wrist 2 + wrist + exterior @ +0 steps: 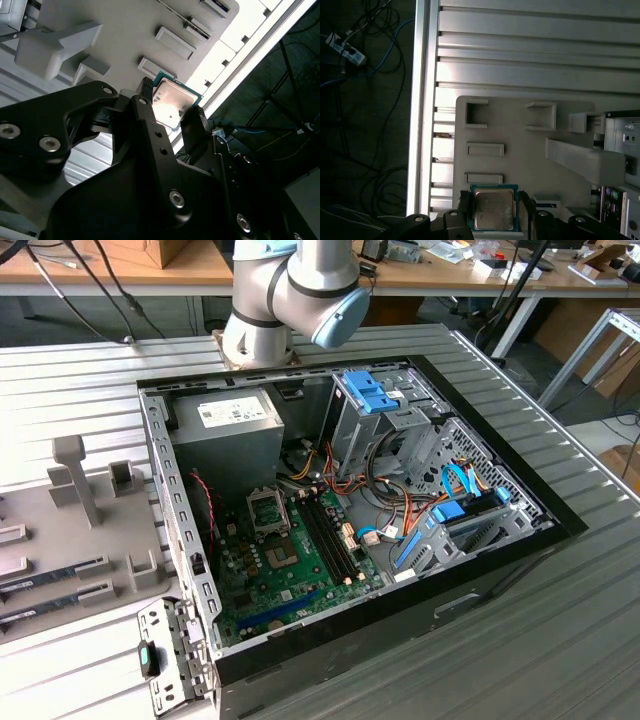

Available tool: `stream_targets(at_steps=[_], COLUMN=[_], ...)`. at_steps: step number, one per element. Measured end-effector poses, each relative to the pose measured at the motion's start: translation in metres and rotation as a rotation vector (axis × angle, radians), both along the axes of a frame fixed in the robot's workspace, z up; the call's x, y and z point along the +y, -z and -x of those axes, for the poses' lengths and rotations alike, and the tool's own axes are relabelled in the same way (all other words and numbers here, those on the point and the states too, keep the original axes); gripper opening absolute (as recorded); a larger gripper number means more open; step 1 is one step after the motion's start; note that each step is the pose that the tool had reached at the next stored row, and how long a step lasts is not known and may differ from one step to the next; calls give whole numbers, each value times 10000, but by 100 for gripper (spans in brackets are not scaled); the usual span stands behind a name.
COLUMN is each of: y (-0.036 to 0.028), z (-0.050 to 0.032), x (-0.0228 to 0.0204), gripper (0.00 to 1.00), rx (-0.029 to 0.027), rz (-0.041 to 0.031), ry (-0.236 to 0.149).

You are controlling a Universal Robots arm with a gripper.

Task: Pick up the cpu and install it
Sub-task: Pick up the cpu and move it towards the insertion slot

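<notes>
The cpu (493, 209) is a small square chip with a silver top and a thin green rim. It sits between the two black fingers of my gripper (494, 220), one finger against each of two opposite edges. In the second wrist view the cpu (171, 102) catches bright light, and the gripper (171, 117) is closed on its sides. Behind it lies the grey fixture tray (520, 165) with its raised slots. The chip does not touch the tray. The green motherboard (290, 570) lies inside the open computer case (350, 510), its socket (279, 557) uncovered.
The grey tray (60, 540) lies at the exterior view's left, beside the case, with upright posts on it. Inside the case are a grey power-supply box (228, 430), blue drive brackets (365, 390) and loose cables. The ribbed metal table (530, 60) ends at an edge with floor cables beyond.
</notes>
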State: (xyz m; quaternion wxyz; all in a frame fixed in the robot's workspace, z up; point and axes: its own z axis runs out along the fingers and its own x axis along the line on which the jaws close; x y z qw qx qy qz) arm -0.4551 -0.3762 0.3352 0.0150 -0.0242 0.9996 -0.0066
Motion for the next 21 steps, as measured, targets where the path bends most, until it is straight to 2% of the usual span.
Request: stream_targets(at_steps=[7,21], y=[-69,-254], z=[0,0], x=[0,0], gripper=[47,47], rx=[0,0], rz=[-10,-24], ry=[1,0])
